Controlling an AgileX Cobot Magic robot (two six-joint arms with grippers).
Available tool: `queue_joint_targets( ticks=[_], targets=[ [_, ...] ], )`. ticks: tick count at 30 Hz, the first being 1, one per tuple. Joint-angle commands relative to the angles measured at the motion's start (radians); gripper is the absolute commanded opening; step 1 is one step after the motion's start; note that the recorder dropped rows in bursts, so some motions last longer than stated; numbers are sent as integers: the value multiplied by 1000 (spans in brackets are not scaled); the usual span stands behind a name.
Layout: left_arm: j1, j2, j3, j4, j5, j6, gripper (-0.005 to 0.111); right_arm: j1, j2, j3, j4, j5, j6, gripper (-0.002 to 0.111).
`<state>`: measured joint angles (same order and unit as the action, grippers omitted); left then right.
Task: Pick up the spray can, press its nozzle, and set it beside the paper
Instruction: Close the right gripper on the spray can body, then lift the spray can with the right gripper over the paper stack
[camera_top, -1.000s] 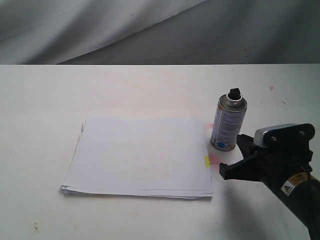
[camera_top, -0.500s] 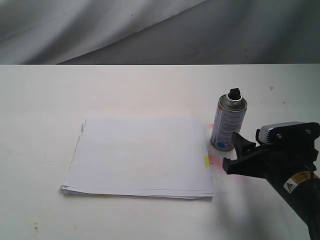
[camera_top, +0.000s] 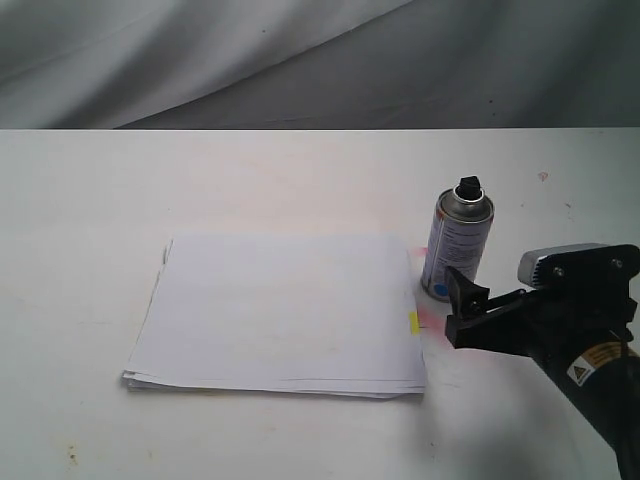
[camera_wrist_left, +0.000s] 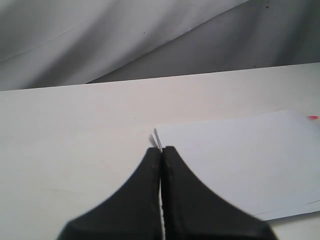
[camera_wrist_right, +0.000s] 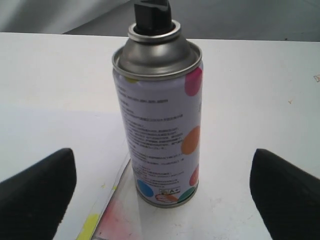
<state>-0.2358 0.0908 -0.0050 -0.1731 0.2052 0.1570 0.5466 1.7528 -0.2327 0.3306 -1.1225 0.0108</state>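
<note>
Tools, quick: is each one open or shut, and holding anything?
Left tool: shut, holding nothing.
Right tool: open, either side of the spray can, not gripping it.

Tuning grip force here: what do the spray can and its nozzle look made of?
The spray can looks like metal: shiny grey domed shoulder with a rolled rim, its body under a glossy white printed label. The nozzle seems matte black plastic.

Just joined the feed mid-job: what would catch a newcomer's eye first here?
The upright spray can with its black nozzle, standing on the table beside the yellow-tabbed edge of the paper stack. Next, the right pincer, open wide and facing the can's base without touching it.
</note>
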Motion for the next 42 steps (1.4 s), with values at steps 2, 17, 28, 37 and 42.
queue_joint_targets(
  ticks=[2,17,28,37,42],
  targets=[
    [-2,5,5,4,-6,1,0,2,13,-41,-4,42,-1,86],
    [-2,5,5,4,-6,1,0,-2,208,-227,59,27,-22,86],
    [-2,5,5,4,-6,1,0,-50,335,-399,27,39,-25,86],
    [-2,5,5,4,-6,1,0,-50,349,-427,27,72,-27,86],
    [-2,5,5,4,-6,1,0,-50,349,-427,29,74,-29,86]
  ],
)
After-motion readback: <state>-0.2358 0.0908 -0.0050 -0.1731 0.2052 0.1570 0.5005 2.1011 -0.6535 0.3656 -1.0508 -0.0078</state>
